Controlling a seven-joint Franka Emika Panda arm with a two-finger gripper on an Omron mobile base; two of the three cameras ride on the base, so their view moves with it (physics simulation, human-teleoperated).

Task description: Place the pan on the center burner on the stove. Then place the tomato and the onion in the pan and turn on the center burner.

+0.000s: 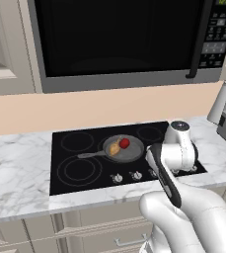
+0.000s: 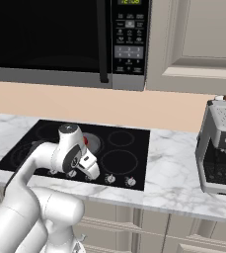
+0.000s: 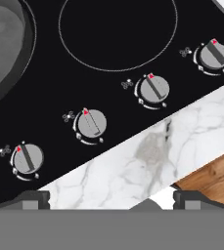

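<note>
The dark grey pan (image 1: pixel 129 152) sits on the center burner of the black stove (image 1: pixel 65 185), its handle pointing left. In it lie the golden-brown onion (image 1: pixel 115 147) and the red tomato (image 1: pixel 125 143), side by side. The right base view shows the tomato (image 2: pixel 85 140) and the pan's rim (image 2: pixel 94 143) peeking out beside my hand. My gripper (image 3: pixel 112 197) is open and holds nothing. It hangs over the stove's front edge, looking down on the row of silver knobs (image 3: pixel 91 123). The pan's edge (image 3: pixel 1 49) fills the top left of the hand view.
A black microwave (image 1: pixel 119 39) hangs above the stove. On the marble counter (image 2: pixel 173 168), a grey coffee machine (image 2: pixel 222 148) stands to the right of the cooktop. A free front-right burner ring (image 3: pixel 118 68) lies just beyond the knobs. Cabinet drawers (image 1: pixel 85 232) run below the counter.
</note>
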